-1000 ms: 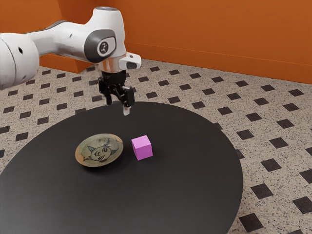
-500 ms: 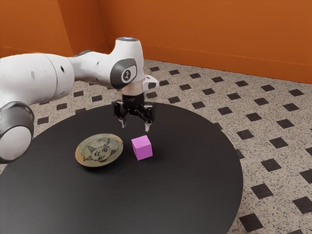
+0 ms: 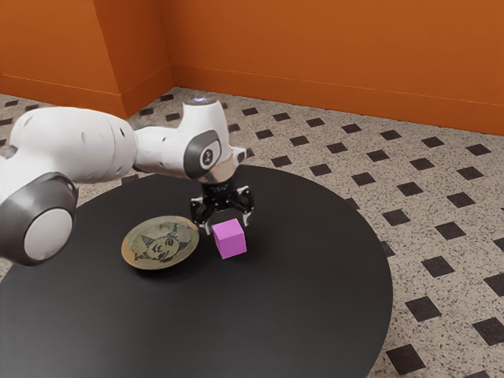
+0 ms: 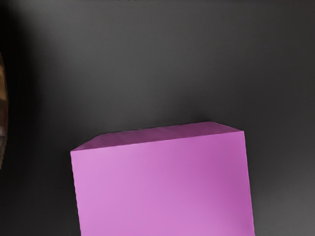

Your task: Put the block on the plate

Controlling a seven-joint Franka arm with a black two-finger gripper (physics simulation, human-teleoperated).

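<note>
Listed one pink block [image 3: 230, 239], one decorated plate [image 3: 161, 242], one round black desk [image 3: 307, 307], one claw [image 3: 227, 225] with two fingers set apart, found the pink block just beneath the claw.

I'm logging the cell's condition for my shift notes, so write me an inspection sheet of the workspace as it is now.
Surface: round black table, top smooth where visible.
Job's things: pink block on the table, beside the patterned plate and apart from it; not yet placed.
Clutter: nothing seen.
Gripper: open, low over the block, fingers spread; whether either touches it, I cannot tell.
Cables: nothing seen.
Surroundings: speckled floor with dark diamonds, orange walls.
</note>
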